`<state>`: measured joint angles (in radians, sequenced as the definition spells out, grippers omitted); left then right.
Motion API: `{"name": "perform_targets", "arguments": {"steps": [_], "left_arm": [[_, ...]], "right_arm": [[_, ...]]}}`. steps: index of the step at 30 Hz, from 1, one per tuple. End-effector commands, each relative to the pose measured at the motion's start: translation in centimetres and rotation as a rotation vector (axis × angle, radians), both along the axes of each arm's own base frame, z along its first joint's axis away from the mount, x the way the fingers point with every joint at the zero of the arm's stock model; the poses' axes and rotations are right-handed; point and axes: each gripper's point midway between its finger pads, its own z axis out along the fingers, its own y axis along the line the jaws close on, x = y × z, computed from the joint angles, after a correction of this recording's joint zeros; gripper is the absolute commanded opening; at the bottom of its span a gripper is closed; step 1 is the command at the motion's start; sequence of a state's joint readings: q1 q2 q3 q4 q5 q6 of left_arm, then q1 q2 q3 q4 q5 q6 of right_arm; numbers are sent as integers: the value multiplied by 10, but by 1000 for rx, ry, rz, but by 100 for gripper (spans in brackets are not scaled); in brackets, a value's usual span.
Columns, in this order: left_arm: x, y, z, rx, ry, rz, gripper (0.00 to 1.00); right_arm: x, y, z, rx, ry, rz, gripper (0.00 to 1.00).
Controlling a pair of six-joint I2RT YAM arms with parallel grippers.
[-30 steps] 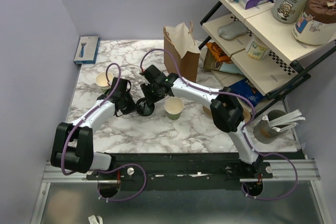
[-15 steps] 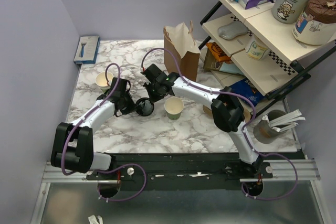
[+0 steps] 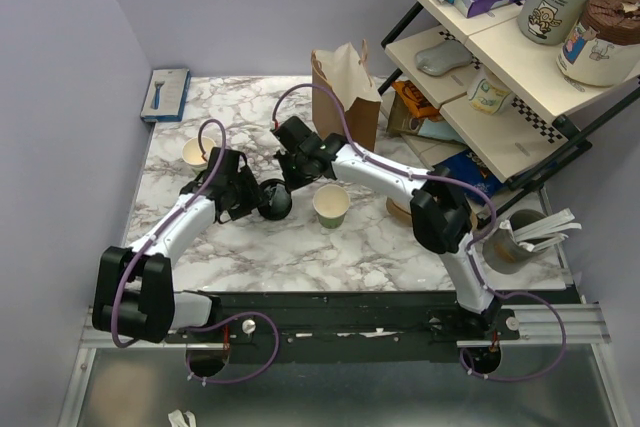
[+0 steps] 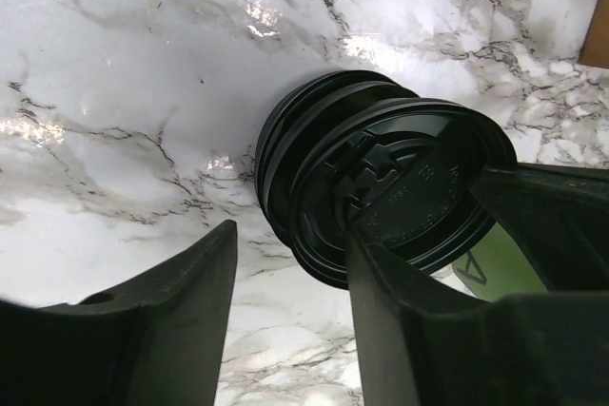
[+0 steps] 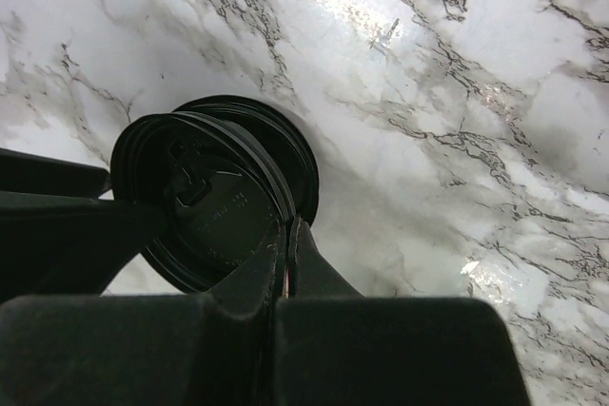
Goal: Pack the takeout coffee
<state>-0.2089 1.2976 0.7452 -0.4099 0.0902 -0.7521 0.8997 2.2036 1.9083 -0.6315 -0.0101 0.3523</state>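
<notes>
A black plastic lid (image 5: 205, 202) is tilted up off a small stack of black lids (image 5: 290, 145) on the marble table. My right gripper (image 5: 290, 227) is shut on that lid's rim. My left gripper (image 4: 290, 240) stands open beside the same lid (image 4: 404, 187), whose edge lies against its right finger (image 4: 381, 301). From above, the left gripper (image 3: 254, 193) and right gripper (image 3: 288, 179) meet over the stack (image 3: 276, 200). An open green cup (image 3: 331, 205) stands just right of them. No lidded cup shows; the takeout coffee is out of view.
A brown paper bag (image 3: 345, 97) stands upright behind the right arm. Another open cup (image 3: 197, 153) sits at the left of the table. A blue box (image 3: 166, 93) lies in the far left corner. A loaded shelf rack (image 3: 500, 57) borders the right side.
My left gripper has opened and let go of the lid. My right gripper has shut on the lid's rim. Both grippers have barely moved.
</notes>
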Motion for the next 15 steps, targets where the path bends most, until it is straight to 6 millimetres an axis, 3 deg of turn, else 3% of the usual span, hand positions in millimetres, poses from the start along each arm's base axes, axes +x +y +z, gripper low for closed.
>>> {"name": "perform_targets", "arguments": {"steps": [1,9,15], "left_arm": [[2,0,13,-10,-21,-4,63],[-2,-6,36,-61,-77,-12,73],[-7,-21,68,-156,-144,-54,75]], "right_arm": [[1,-2,25,28,-17,-34,1],[-11,-5,28,81,109,-4,1],[-29,0,48,208,226,90,1]]}}
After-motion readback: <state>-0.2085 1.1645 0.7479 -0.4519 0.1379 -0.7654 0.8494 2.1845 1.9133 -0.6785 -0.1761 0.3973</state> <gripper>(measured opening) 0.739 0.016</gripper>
